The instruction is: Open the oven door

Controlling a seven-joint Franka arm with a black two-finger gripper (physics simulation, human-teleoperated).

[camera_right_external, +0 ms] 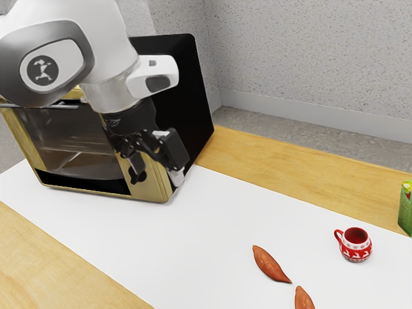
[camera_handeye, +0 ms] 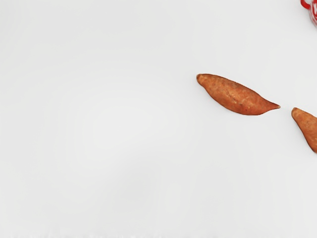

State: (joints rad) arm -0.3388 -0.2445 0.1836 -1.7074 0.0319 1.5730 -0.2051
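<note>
The exterior view shows the oven (camera_right_external: 152,185) and green carton (camera_right_external: 405,212); both views show sweet potatoes (camera_handeye: 237,96) and red mug (camera_right_external: 356,250). The jaws stand apart.

Your desk (camera_right_external: 283,158) is light-brown wood with a broad, flat white covering (camera_right_external: 193,244). On it you have a boxy oven (camera_right_external: 195,84) with a gold front and black side. On the white, two tapered orange-brown sweet potatoes (camera_right_external: 270,264) lie near each other, apart, with an upright red-and-white patterned mug (camera_right_external: 355,250) nearby. At the exterior view's right edge you'll find a green carton (camera_right_external: 406,211).
</note>
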